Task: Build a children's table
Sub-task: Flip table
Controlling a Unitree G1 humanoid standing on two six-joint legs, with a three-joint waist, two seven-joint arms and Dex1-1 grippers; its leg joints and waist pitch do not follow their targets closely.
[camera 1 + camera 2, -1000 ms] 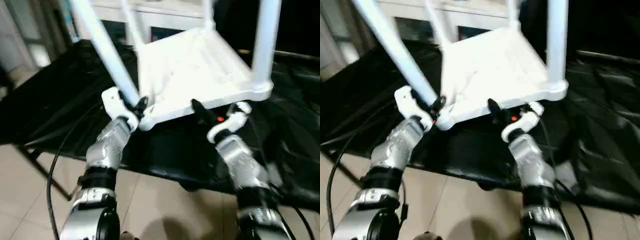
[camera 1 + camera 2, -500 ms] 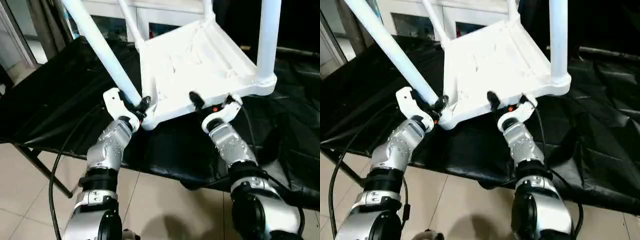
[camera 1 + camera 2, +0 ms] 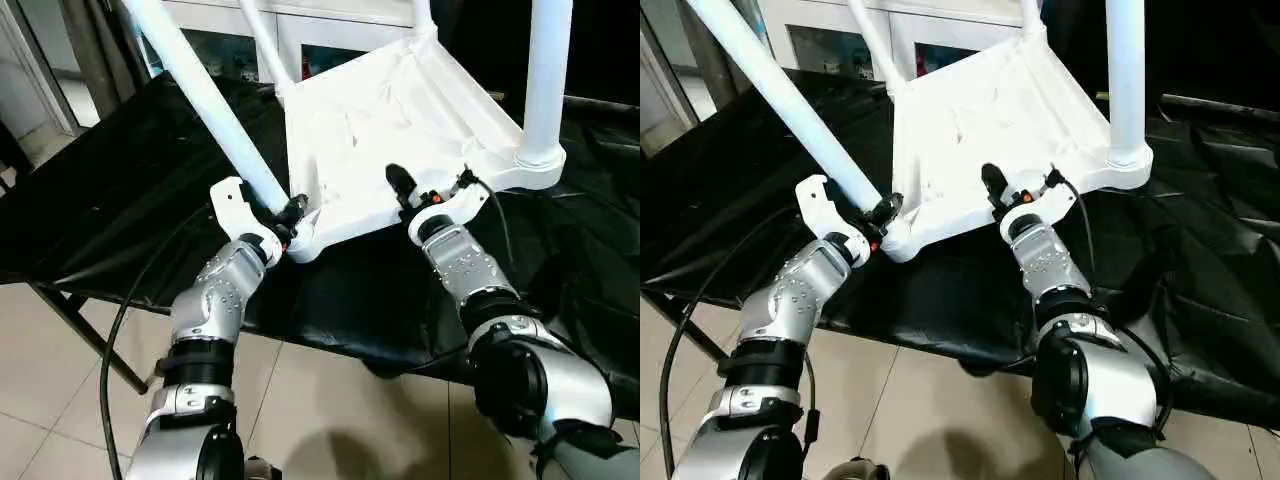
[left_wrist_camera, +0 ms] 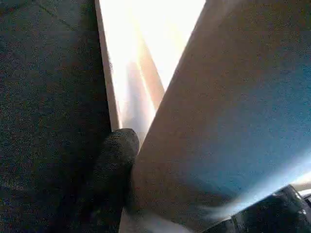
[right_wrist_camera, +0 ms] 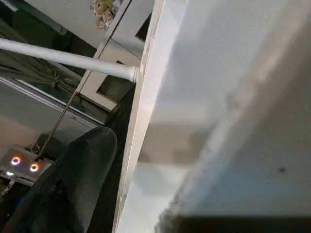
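Frame centre: upturned tabletop [image 3: 400, 130] tilts on the black cover [image 3: 120, 190]. Left gripper [image 3: 290, 213] is clamped on a leg [image 3: 205, 100] base; right gripper [image 3: 425, 190] straddles the near rim, grip undetermined.

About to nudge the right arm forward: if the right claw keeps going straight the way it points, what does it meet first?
The tabletop. The right claw already straddles its near edge, one finger lying over the ribbed underside, so the rim would likely bottom out between its fingers.
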